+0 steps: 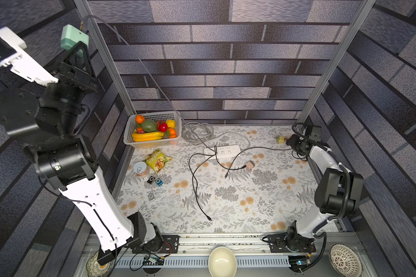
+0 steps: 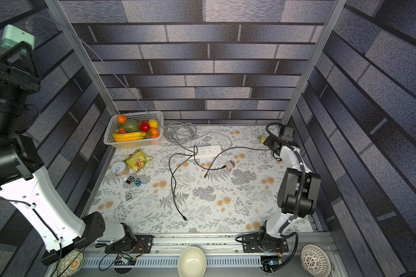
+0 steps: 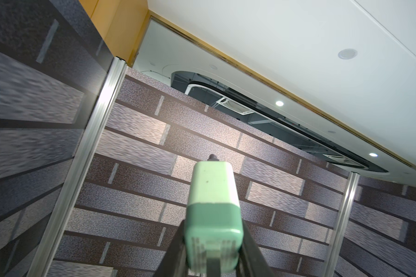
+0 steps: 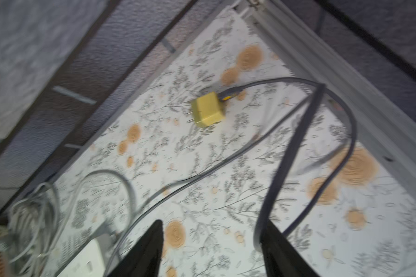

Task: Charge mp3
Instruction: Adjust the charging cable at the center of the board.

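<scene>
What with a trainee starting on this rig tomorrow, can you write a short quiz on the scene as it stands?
1. Multiple choice: what is the left gripper holding between its fingers? A. nothing B. the green charger C. a banana
2. True or false: the yellow charger lies unplugged, apart from the power strip.
3. Fill in: ___ mp3 players lie on the tablecloth.

Key: 1. B. 2. True. 3. Three.
</scene>
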Controlling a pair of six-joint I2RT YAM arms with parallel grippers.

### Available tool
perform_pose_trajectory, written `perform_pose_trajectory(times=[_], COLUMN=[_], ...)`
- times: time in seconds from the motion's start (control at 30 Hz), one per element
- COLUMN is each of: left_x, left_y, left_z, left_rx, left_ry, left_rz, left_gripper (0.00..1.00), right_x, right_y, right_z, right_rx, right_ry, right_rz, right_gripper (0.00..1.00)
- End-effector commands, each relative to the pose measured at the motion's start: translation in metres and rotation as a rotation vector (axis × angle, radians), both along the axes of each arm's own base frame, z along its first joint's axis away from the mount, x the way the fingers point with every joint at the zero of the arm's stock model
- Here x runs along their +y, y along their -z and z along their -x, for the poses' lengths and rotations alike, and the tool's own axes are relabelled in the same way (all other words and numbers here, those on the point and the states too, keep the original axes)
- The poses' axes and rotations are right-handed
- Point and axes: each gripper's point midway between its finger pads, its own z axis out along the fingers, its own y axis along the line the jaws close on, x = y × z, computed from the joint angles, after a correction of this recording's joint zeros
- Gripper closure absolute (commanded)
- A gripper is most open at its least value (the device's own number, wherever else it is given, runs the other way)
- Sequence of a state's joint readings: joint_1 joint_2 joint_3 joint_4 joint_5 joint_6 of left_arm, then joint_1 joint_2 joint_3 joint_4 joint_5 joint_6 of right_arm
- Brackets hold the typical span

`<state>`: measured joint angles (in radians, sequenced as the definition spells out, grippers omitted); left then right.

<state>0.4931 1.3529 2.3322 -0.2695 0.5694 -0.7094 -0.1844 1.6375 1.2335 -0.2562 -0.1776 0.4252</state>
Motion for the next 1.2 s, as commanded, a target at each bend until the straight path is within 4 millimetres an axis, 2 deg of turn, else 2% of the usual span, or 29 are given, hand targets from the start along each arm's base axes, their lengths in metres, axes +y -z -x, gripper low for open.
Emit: perform_pose_trajectory(times=[0.0, 0.13, 0.17, 0.23, 0.3, 0.33, 0.4, 0.5, 0.57, 0.67, 0.73, 0.83, 0.97, 1.03, 1.07, 1.17], left_x=[-0.029, -0.037, -0.037, -0.038, -0.036, -0.035, -0.034, -0.031, -0.031, -0.03, -0.029, -0.03, -0.028, -0.028, -0.028, -0.025], left_y=[-0.014, -0.004, -0.001, 0.0, 0.003, 0.004, 0.005, 0.008, 0.009, 0.01, 0.011, 0.011, 0.012, 0.013, 0.013, 0.015], left_z=[0.032, 0.043, 0.043, 0.044, 0.04, 0.039, 0.036, 0.032, 0.031, 0.03, 0.029, 0.029, 0.03, 0.031, 0.03, 0.027], left_rx=[-0.112, -0.109, -0.106, -0.106, -0.098, -0.096, -0.091, -0.086, -0.086, -0.085, -0.081, -0.073, -0.067, -0.066, -0.064, -0.059], left_ry=[0.077, 0.082, 0.087, 0.095, 0.1, 0.101, 0.105, 0.104, 0.108, 0.114, 0.112, 0.109, 0.089, 0.086, 0.085, 0.081], left_rz=[-0.073, -0.087, -0.084, -0.079, -0.066, -0.061, -0.055, -0.046, -0.04, -0.032, -0.028, -0.036, -0.046, -0.049, -0.05, -0.047], left_gripper=[0.91, 0.91, 0.91, 0.91, 0.91, 0.91, 0.91, 0.91, 0.91, 0.91, 0.9, 0.91, 0.9, 0.91, 0.9, 0.9], right_x=[0.078, 0.142, 0.16, 0.18, 0.182, 0.191, 0.215, 0.26, 0.293, 0.331, 0.347, 0.364, 0.376, 0.378, 0.376, 0.377], right_y=[-0.099, -0.142, -0.147, -0.151, -0.142, -0.141, -0.138, -0.131, -0.111, -0.076, -0.057, -0.045, -0.047, -0.053, -0.048, -0.052], right_z=[0.013, 0.047, 0.055, 0.063, 0.058, 0.06, 0.067, 0.089, 0.102, 0.105, 0.102, 0.103, 0.113, 0.119, 0.124, 0.138], right_rx=[-0.342, -0.485, -0.493, -0.499, -0.457, -0.456, -0.462, -0.481, -0.452, -0.395, -0.359, -0.365, -0.395, -0.422, -0.42, -0.456], right_ry=[-0.288, -0.518, -0.584, -0.639, -0.609, -0.645, -0.734, -0.896, -1.004, -1.086, -1.11, -1.137, -1.184, -1.199, -1.201, -1.235], right_rz=[-0.119, -0.186, -0.202, -0.204, -0.204, -0.237, -0.273, -0.264, -0.224, -0.194, -0.195, -0.235, -0.241, -0.26, -0.273, -0.297], right_gripper=[0.17, 0.13, 0.13, 0.13, 0.13, 0.13, 0.13, 0.13, 0.13, 0.14, 0.17, 0.18, 0.18, 0.18, 0.18, 0.17])
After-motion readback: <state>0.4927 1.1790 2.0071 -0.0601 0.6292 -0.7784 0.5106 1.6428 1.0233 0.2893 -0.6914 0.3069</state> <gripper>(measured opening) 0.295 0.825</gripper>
